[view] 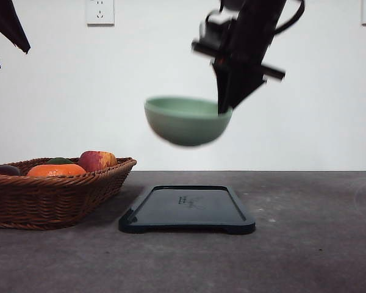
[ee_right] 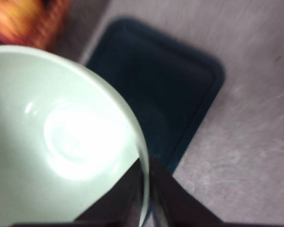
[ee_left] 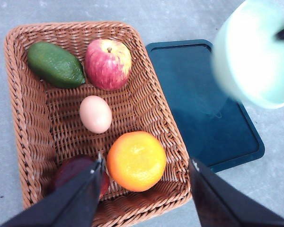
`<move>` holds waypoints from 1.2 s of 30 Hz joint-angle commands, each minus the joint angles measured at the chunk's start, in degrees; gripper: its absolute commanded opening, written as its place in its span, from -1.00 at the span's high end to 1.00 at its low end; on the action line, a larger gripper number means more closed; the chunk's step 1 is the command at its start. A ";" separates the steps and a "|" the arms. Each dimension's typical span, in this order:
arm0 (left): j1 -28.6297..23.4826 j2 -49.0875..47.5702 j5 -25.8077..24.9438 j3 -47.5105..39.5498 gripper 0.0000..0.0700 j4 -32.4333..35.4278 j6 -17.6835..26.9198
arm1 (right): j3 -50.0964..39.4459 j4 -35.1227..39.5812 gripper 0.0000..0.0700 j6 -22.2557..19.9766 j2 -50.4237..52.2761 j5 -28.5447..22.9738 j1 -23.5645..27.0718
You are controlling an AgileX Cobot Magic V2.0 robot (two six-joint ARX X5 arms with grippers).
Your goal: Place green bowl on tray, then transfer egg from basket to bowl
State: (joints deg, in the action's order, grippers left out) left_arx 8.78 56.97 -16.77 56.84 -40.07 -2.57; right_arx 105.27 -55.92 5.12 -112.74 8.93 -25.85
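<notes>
Green bowl (view: 186,121) mid-frame, above tray (view: 187,209) | right hand (view: 224,110) pinches its rim | left hand (ee_left: 144,172) open over basket (ee_left: 33,142) | egg (ee_left: 95,114) in basket

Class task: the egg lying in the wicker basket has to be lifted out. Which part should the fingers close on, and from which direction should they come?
Come straight down from above and close the fingers across the egg's narrow middle. It lies on its side on the basket floor with open weave around it, clear of the apple and orange.
</notes>
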 commanded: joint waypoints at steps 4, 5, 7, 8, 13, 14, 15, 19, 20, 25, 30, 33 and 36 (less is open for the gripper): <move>0.15 0.35 -0.23 1.31 0.00 0.62 -0.24 | 1.33 0.37 1.00 1.79 -4.97 0.00 -0.54; 0.15 0.35 -0.23 1.31 0.00 0.63 -0.24 | 1.33 0.39 1.00 1.86 -5.78 0.05 -0.54; 0.15 0.35 -0.23 1.31 0.00 0.64 -0.24 | 1.33 0.38 1.00 2.00 -7.13 0.11 -0.55; 0.15 0.35 -0.23 1.31 0.00 0.66 -0.24 | 1.33 0.41 1.00 2.01 -7.71 0.14 -0.56; 0.15 0.35 -0.23 1.30 0.00 0.62 -0.24 | 1.33 0.60 1.00 2.25 -10.10 0.28 -0.65; 0.15 0.35 -0.23 1.29 0.00 0.61 -0.24 | 1.33 0.62 1.00 2.32 -10.54 0.26 -0.65; 0.15 0.35 -0.23 1.29 0.00 0.61 -0.24 | 1.33 0.63 1.00 2.43 -10.89 0.25 -0.65; 0.15 0.35 -0.23 1.29 0.00 0.59 -0.24 | 1.33 0.76 0.97 2.61 -11.62 0.27 -0.66; 0.15 0.35 -0.23 1.29 0.00 0.56 -0.24 | 1.33 0.82 0.92 2.60 -11.64 0.28 -0.73; 0.15 0.35 -0.23 1.29 0.00 0.50 -0.24 | 1.35 -0.21 0.42 2.60 -11.57 0.24 -1.02; 0.15 0.35 -0.23 1.29 0.00 0.48 -0.24 | 1.70 -4.53 0.40 2.10 -10.58 0.02 -0.98; 0.15 0.35 -0.23 1.29 0.00 0.46 -0.24 | 1.70 -6.01 0.40 1.29 -8.12 -0.72 -1.02; 0.15 0.35 -0.23 1.29 0.00 0.40 -0.24 | 1.53 -3.72 0.40 1.25 -4.28 -2.47 -1.61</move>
State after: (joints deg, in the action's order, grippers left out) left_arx 8.78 56.97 -16.78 56.84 -40.11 -2.58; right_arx 105.28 -60.71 7.09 -118.55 6.79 -26.79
